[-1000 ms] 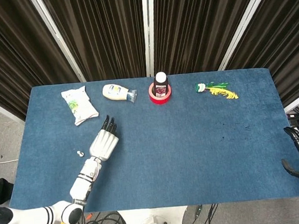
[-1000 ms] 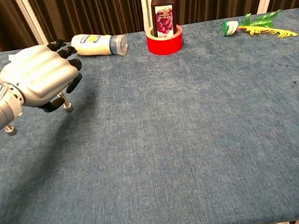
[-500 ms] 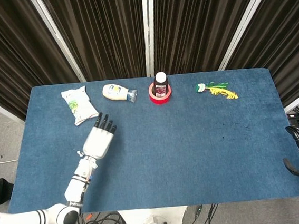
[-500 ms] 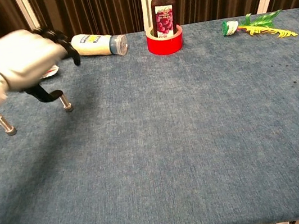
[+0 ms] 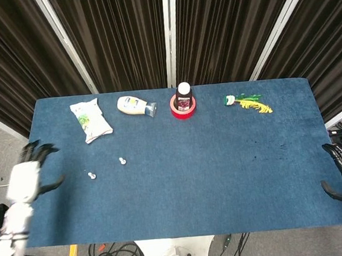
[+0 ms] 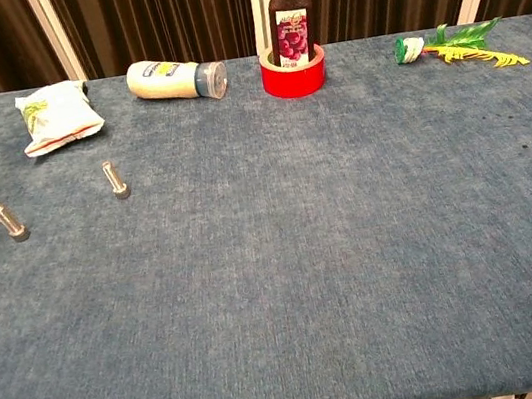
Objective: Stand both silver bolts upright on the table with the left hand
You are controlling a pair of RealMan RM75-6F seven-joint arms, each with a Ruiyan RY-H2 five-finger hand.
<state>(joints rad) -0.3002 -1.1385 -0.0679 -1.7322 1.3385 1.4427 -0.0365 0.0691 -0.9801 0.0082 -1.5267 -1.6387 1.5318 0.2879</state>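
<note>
Both bolts (image 6: 118,179) (image 6: 10,222) upright on surface (image 6: 332,230); task apparently finished. Left robot hand (image 5: 25,178) spread wide, empty, off surface edge.

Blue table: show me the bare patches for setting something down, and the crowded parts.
Bare: the whole near half and the middle, from the two upright bolts rightward. Crowded: the far edge, with snack bag, lying white bottle, juice bottle in its red ring, and green toy.

You are looking at two silver bolts standing upright, heads down, on the blue table, apart from each other: one bolt (image 6: 117,179) is sitting at about ten o'clock, the other bolt (image 6: 10,222) at nine o'clock.
</note>
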